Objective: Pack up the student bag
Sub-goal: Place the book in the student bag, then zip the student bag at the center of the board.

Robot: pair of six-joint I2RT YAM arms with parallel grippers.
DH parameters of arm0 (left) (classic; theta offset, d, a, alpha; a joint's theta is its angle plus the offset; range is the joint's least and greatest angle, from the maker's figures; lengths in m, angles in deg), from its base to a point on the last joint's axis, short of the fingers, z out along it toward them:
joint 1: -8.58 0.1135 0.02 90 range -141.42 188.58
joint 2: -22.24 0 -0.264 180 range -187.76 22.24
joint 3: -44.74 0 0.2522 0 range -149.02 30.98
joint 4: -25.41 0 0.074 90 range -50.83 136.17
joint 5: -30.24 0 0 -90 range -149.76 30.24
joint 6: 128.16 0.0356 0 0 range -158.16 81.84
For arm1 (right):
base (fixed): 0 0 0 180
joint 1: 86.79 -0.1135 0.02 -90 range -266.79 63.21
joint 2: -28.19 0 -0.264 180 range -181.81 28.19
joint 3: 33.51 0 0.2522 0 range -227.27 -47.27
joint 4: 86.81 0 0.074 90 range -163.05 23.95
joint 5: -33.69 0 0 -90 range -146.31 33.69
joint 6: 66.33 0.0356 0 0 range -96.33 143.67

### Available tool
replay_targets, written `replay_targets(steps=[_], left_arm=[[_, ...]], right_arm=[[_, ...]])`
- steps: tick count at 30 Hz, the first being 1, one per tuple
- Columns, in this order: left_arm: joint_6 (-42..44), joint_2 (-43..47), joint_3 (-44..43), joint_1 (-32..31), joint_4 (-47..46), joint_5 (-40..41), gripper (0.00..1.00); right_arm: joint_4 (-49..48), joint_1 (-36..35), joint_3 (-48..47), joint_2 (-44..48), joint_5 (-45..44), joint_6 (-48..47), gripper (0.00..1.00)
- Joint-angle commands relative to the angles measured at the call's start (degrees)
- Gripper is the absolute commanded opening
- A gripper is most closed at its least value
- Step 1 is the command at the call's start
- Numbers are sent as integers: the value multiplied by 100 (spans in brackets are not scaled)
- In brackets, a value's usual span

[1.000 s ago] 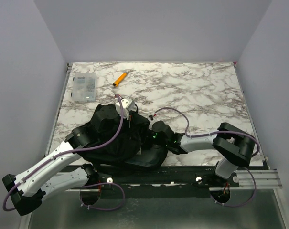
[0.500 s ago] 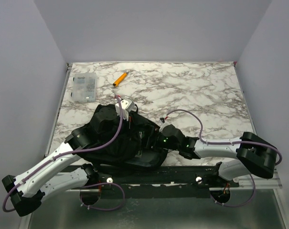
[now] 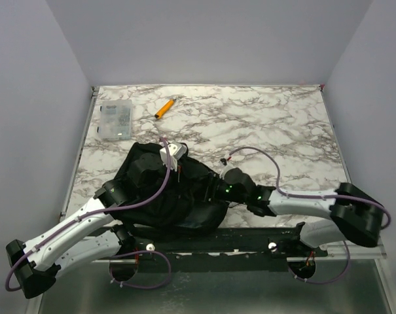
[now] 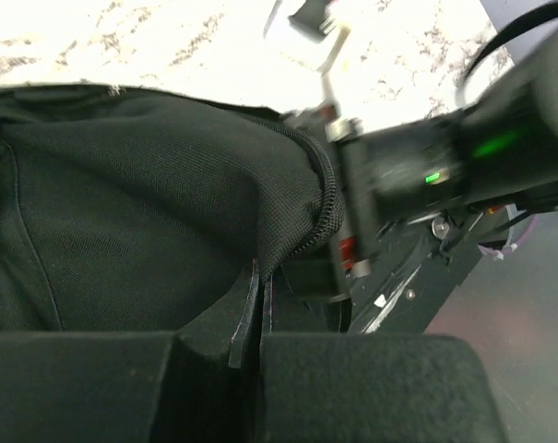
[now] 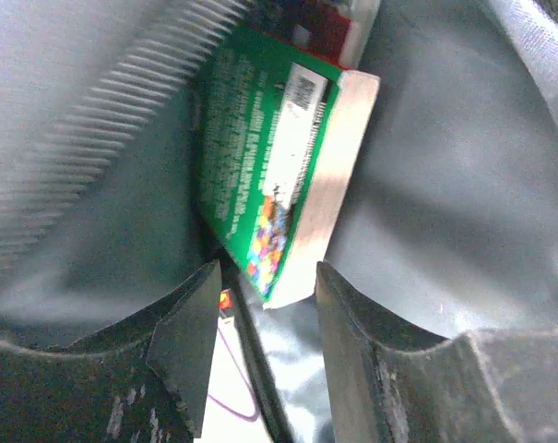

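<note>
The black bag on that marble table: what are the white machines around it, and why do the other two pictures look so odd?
They are robots: a left arm and a right arm, bolted at the near edge of the table, each ending in a two-fingered hand. The wide picture looks down from above and behind them. The other two come from cameras on the wrists, so you see each hand's own fingers close up. The left hand is shut on a fold of the bag. The right hand is inside the bag, fingers apart, a green book or box just ahead. A clear plastic box and an orange pen lie at the table's far left.
</note>
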Motion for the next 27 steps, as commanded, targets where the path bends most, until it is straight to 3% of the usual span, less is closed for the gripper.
replay_targets(steps=[1, 4, 8, 11, 17, 22, 27], left_arm=[[-306, -9, 406, -6, -320, -563, 0], [-406, -20, 597, -5, -489, -731, 0], [-581, -97, 845, -6, -704, -1030, 0], [-777, -144, 1197, -5, -887, -1170, 0], [-1252, -271, 2032, -10, -1645, -1683, 2], [-1241, -364, 2116, -14, -1715, -1724, 17], [-1160, -180, 2061, -5, -1595, -1741, 51]], right_arm=[[3202, 57, -389, 1399, -744, -878, 50], [4921, 68, -704, 2276, -1414, -1177, 50], [5981, 209, -1316, 2609, -2064, -1704, 50], [5861, 423, -1803, 2169, -2175, -2326, 50], [4703, 1184, -2686, 789, -1089, -3188, 50], [4289, 1303, -3585, -483, -472, -4290, 59], [4282, 1305, -4163, -1261, 274, -5491, 63]])
